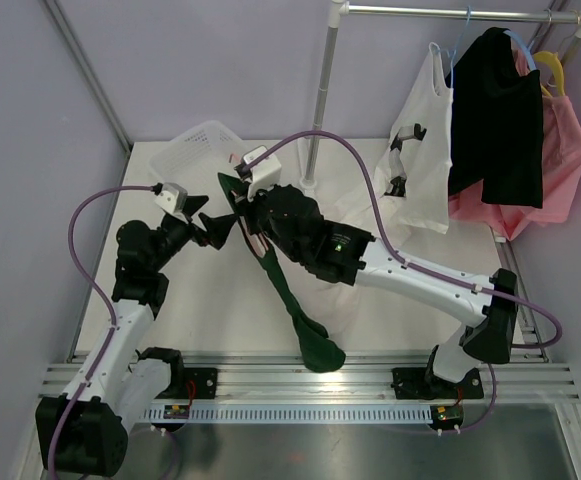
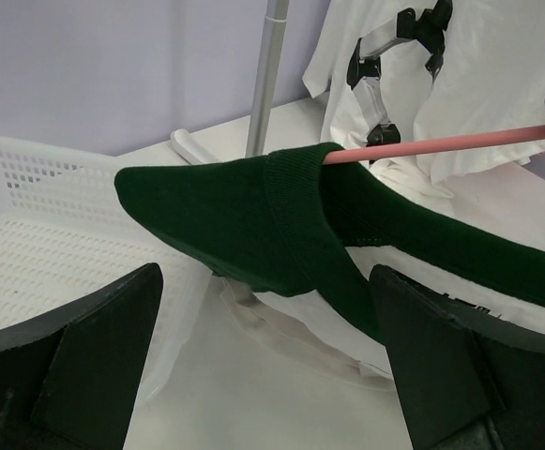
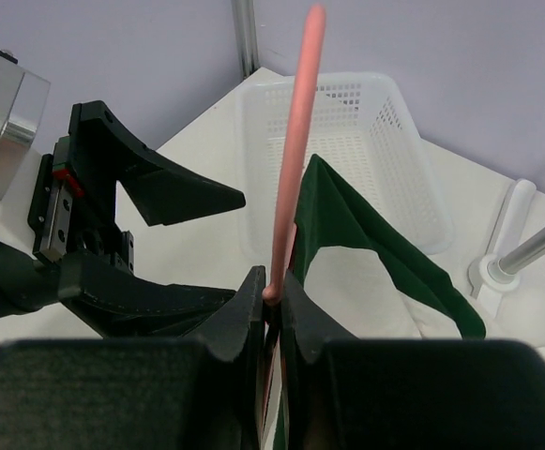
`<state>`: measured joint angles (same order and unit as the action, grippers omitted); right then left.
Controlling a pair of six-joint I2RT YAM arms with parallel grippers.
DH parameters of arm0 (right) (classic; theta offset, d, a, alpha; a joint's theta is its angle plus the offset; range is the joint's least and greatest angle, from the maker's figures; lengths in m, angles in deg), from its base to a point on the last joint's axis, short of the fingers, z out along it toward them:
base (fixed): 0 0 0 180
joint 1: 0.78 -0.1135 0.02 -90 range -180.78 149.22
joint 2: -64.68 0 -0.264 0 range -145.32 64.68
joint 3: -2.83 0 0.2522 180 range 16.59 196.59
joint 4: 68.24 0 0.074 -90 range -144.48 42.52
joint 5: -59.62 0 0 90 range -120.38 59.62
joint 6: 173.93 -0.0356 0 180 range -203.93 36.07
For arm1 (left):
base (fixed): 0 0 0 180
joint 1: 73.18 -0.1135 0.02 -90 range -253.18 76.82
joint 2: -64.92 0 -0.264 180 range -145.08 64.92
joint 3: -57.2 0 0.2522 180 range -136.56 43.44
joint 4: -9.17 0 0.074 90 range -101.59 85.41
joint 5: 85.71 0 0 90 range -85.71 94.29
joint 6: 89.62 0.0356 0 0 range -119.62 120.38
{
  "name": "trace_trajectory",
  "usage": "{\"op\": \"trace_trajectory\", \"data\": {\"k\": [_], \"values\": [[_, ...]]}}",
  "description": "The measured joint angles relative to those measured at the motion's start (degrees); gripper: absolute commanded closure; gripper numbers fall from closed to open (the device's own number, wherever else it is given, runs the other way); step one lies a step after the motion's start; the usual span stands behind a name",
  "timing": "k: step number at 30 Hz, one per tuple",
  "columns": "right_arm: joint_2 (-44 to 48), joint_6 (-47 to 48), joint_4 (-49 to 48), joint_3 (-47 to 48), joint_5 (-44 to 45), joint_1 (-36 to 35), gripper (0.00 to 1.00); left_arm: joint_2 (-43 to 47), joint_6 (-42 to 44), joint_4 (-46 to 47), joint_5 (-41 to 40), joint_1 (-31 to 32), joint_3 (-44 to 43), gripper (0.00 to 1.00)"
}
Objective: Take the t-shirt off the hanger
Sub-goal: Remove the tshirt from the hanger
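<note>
Right gripper (image 3: 274, 295) pinched on the pink hanger (image 3: 295, 141), left gripper (image 2: 264, 277) wide and empty with the green t-shirt (image 2: 225, 220) just ahead, I'd next clamp fabric and pull.

left arm (image 1: 122, 335), right arm (image 1: 425, 282): white links, black joints | cables (image 1: 71, 235): lilac | left hand (image 2: 264, 281): black

Even, bright light — (foreground blurred)

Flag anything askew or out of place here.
The dark green t-shirt sits askew: one end is draped over the pink plastic hanger clamped in the right gripper, while the rest trails across the white table and bunches at its near edge.
</note>
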<state>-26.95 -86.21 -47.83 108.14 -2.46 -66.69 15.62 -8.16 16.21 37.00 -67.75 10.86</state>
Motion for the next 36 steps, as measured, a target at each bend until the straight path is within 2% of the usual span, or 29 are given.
{"op": "trace_trajectory", "data": {"k": [15,18,19,20,22,25,33,36], "values": [[-5.42,1.42,2.38,6.64,1.44,-1.05,1.0,0.09,1.51,-1.36,-4.0,0.11,-0.72,0.16],[-6.4,1.49,3.1,7.65,1.4,-1.49,1.0,0.09,1.84,-1.95,-4.87,0.11,-1.22,0.43],[-6.73,1.53,3.15,8.04,1.38,-1.6,1.0,0.09,1.97,-1.99,-5.27,0.11,-1.36,0.59],[-7.04,1.6,3.26,8.39,1.36,-1.7,1.0,0.09,1.99,-2.05,-5.77,0.11,-1.51,0.67],[-7.3,1.62,3.34,8.59,1.36,-1.84,1.0,0.09,2.43,-2.19,-6.4,0.11,-1.73,0.77],[-7.34,1.62,3.69,8.59,1.33,-1.99,1.0,-0.04,2.8,-2.97,-6.67,0.11,-2.34,1.0],[-7.34,4.39,5.31,8.59,0.9,-1.99,1.0,-1.57,3.1,-7.17,-7.61,0.2,-5.11,1.0],[-7.37,5.7,9.22,9.57,-0.94,-2.01,1.0,-1.92,3.15,-9.97,-8.33,0.2,-6.67,1.0]]}}
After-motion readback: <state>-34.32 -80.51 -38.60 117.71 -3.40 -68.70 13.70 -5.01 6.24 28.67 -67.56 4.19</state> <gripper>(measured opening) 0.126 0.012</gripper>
